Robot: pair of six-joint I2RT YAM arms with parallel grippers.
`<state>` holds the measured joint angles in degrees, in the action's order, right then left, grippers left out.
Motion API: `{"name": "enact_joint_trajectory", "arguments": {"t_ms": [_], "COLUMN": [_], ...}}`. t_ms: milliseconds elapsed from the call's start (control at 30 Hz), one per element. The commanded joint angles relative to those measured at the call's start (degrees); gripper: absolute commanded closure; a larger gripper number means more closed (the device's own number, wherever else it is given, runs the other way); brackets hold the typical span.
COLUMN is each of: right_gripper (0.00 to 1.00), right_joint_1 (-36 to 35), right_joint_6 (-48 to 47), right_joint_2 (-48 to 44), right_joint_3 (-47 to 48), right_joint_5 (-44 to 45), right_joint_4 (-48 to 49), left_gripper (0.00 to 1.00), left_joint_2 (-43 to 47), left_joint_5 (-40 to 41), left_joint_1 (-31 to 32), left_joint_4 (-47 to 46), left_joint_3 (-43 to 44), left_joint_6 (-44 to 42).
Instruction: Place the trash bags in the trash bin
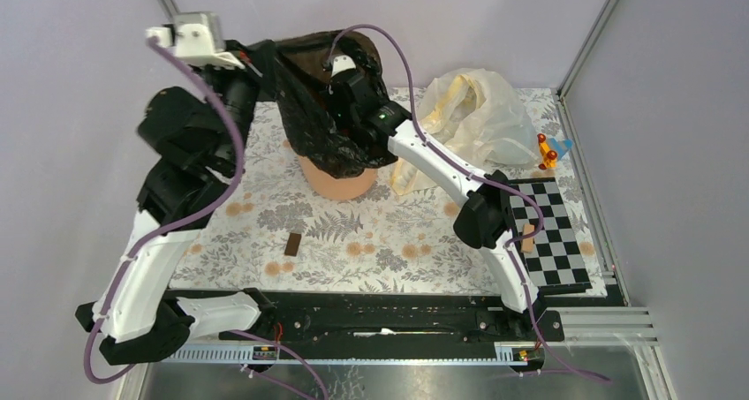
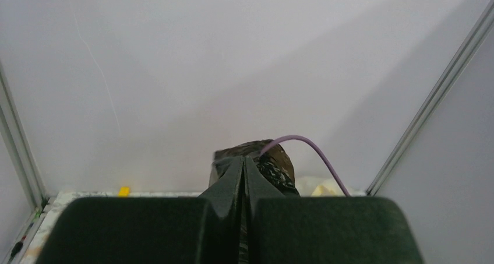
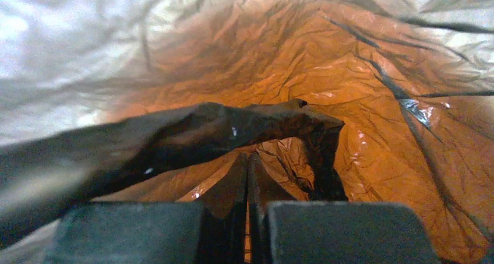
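The black trash bag (image 1: 322, 109) is held up above the peach-orange trash bin (image 1: 340, 184), and only the bin's lower part shows. My left gripper (image 1: 265, 60) is raised at the bag's left edge. In the left wrist view it (image 2: 243, 164) is shut with black plastic (image 2: 274, 159) pinched between the fingers. My right gripper (image 1: 340, 73) reaches into the bag from the right. In the right wrist view it (image 3: 249, 159) is shut, with the stretched orange-brown film (image 3: 361, 130) all around and a bunched black fold (image 3: 192, 133) across its tips.
A cream-white translucent bag (image 1: 477, 109) lies right of the bin. A checkered board (image 1: 552, 232) with a small wooden piece (image 1: 527, 238) lies at the right. A small orange and blue toy (image 1: 549, 153) lies behind the board. A brown block (image 1: 293, 244) lies on the patterned cloth.
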<state>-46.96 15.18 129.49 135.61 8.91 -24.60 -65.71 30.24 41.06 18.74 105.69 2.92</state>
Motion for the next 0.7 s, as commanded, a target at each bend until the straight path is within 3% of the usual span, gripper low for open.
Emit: {"name": "enact_joint_trajectory", "arguments": {"t_ms": [0,400,533,667], "right_gripper": [1.00,0.76,0.63,0.61], "right_joint_1": [-0.05,-0.04,-0.03,0.01], "right_joint_6": [-1.12,-3.23,-2.15,-2.56], "right_joint_2": [-2.01,-9.88,-13.27,-14.25], "right_joint_3": [-1.66,1.77,0.15,1.55], "right_joint_5": [-0.90,-3.94,-5.57,-1.68], "right_joint_4": [-2.12,-2.47,-1.18,-0.58], "left_gripper": [1.00,1.00,1.00,1.00], "left_joint_2": [0.79,1.26,-0.12,-4.00], "left_joint_5": [1.81,-1.36,-3.94,-8.74], "left_joint_1": [-0.28,-4.34,-7.75,-12.75], "left_joint_4": [-2.65,-3.76,-3.32,-1.52], "left_joint_3": [-5.00,-13.05,-11.45,-4.99], "left_joint_6": [0.01,3.51,4.55,5.94]}}
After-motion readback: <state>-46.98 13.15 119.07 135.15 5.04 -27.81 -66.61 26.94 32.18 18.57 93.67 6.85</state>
